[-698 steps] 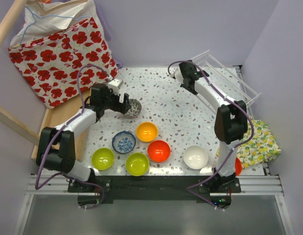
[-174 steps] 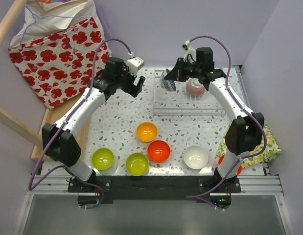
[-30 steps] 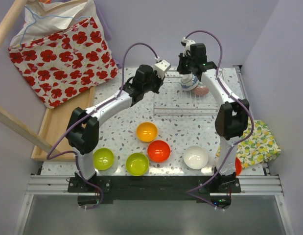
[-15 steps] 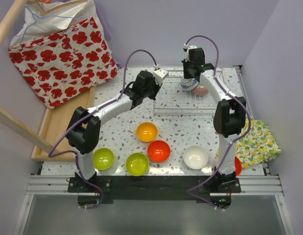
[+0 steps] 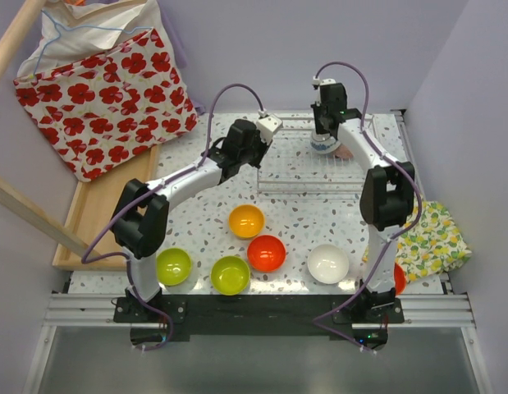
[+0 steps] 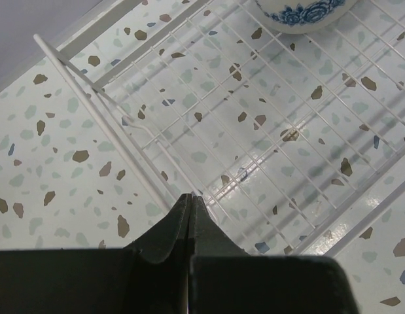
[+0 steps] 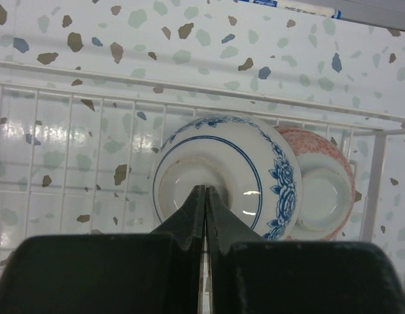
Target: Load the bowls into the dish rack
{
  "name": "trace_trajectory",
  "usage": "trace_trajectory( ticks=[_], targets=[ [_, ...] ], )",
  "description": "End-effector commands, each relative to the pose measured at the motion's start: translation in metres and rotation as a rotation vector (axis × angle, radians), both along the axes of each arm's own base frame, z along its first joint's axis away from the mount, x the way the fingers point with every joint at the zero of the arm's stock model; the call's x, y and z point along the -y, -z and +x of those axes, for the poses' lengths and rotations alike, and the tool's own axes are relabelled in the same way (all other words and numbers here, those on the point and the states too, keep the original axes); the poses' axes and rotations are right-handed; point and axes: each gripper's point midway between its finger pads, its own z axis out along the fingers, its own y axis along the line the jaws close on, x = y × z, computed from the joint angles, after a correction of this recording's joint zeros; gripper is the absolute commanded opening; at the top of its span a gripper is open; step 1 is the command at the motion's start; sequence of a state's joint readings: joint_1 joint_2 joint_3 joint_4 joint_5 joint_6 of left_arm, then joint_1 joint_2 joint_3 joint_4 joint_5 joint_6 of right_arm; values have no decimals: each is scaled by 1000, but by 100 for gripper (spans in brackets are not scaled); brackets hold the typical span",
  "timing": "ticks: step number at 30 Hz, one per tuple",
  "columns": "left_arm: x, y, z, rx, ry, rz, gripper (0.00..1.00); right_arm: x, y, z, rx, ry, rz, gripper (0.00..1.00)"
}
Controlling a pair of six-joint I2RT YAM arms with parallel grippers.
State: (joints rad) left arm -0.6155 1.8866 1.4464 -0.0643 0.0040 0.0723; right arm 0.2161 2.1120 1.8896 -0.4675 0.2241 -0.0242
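In the rack [image 5: 303,176], the blue bowl [image 7: 254,170] stands on edge against a red bowl [image 7: 323,190]. The right gripper [image 7: 201,191], fingers pressed together, faces its foot. The left gripper [image 6: 190,196], likewise, meets the rack's edge (pinching it? cannot tell). Back the right straight out, nudging neither.

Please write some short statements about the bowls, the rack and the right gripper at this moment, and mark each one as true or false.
1. Two bowls are in the rack: the blue bowl and the pink bowl. True.
2. The white bowl is in the rack. False: it is on the table, near the arm bases.
3. The right gripper has its jaws wide open. False: the jaws are shut, in front of the blue bowl's underside.
4. Two green bowls are on the table. True.
5. The blue bowl lies far from the pink bowl. False: they are side by side, and the blue one overlaps the pink one in the right wrist view.
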Motion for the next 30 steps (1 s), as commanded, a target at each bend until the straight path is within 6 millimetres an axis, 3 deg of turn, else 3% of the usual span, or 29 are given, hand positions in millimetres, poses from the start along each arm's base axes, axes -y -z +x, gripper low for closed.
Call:
trace_trajectory(
  ticks=[1, 15, 22, 26, 27, 28, 29, 30],
  targets=[
    [-9, -6, 11, 41, -34, 8, 0, 50, -20, -7, 26, 99, -65, 0],
    [-10, 4, 12, 32, -39, 22, 0, 105, -34, -11, 46, 191, -132, 0],
    [-6, 4, 15, 27, -34, 10, 0, 120, -41, -15, 54, 218, -146, 0],
    [1, -14, 20, 62, -7, -4, 0, 109, -64, -19, 108, 170, -93, 0],
    [8, -30, 25, 87, 18, -22, 1, 107, -70, -21, 120, 159, -80, 3],
    [12, -39, 26, 93, 31, -25, 6, 103, -84, -26, 147, 145, -60, 9],
    [15, -50, 28, 111, 42, -36, 13, 98, -86, -31, 146, 120, -47, 22],
    [22, -78, 33, 157, 64, -64, 28, 90, -88, -35, 137, 79, -20, 30]
  ],
)
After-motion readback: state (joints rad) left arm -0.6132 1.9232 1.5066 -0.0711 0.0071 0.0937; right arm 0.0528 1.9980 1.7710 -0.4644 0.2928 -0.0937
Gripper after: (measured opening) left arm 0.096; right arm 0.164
